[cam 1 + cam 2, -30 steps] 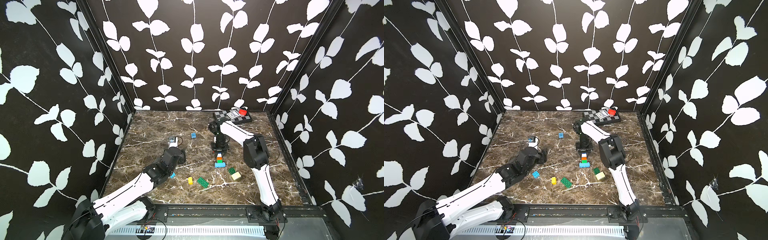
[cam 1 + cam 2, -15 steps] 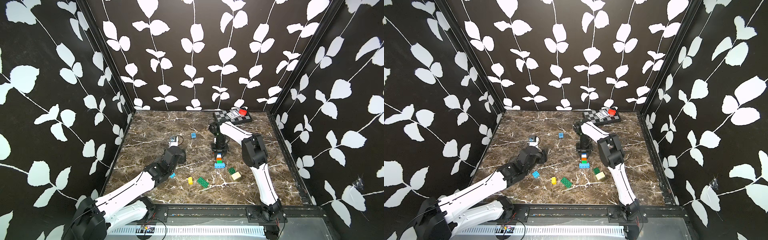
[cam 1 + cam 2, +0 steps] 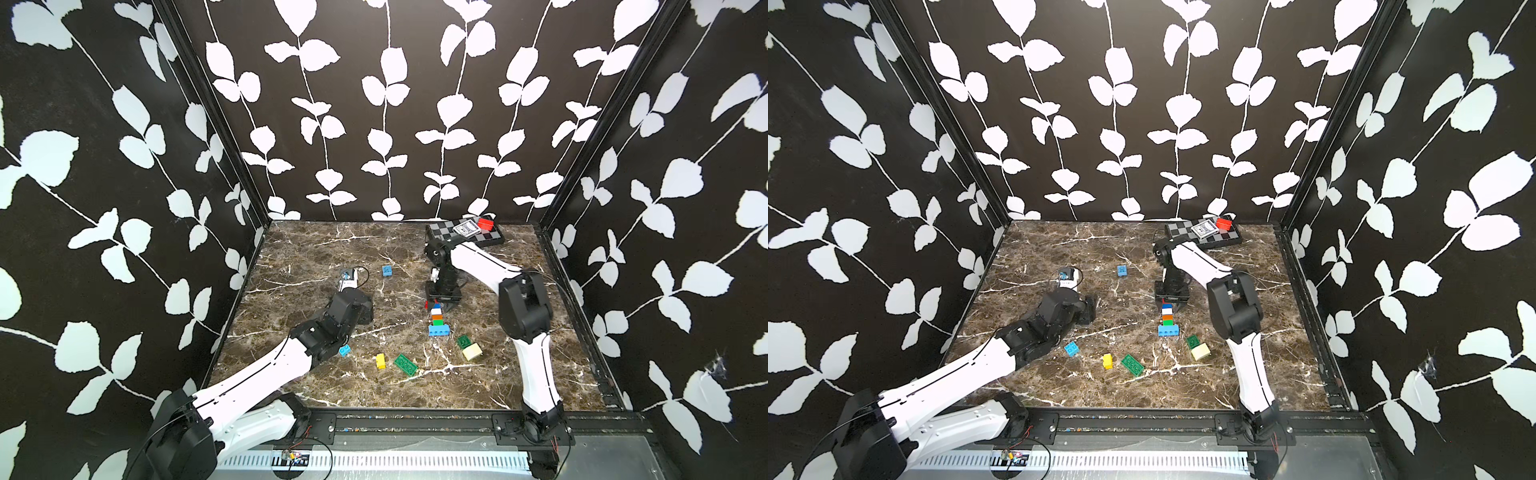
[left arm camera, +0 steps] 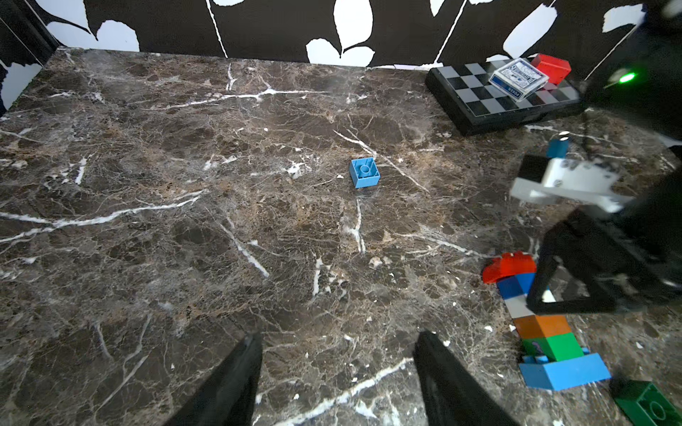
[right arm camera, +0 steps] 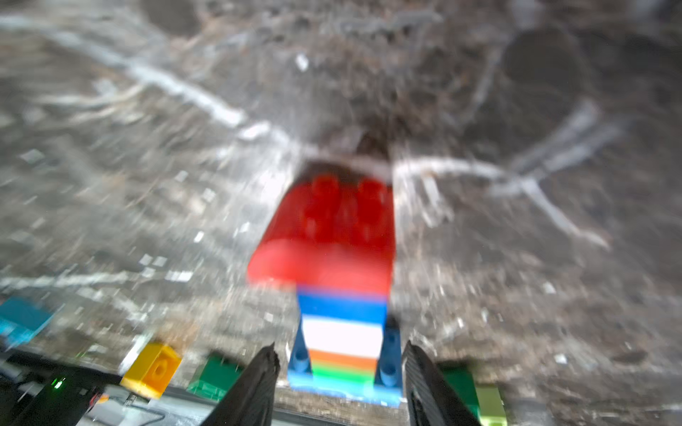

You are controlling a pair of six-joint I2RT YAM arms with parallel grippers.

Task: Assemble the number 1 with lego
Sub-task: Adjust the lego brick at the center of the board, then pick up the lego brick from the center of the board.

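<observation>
Capping lego stack (image 3: 436, 319) with red brick (image 5: 332, 236) at 12 o'clock end. Apart, unclamped at right gripper (image 5: 339, 346), astride stack; apart, empty at left gripper (image 4: 338, 335). Next: lift clear, no nudging.

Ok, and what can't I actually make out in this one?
Red brick atop the stack: the right wrist view is blurred, so its seating is unclear; in both top views the right gripper covers most of it.
Dark green brick: cut off by the left wrist view's edge.
Left gripper: in both top views hidden behind its own wrist.
Card box: print too small in the top views.
</observation>
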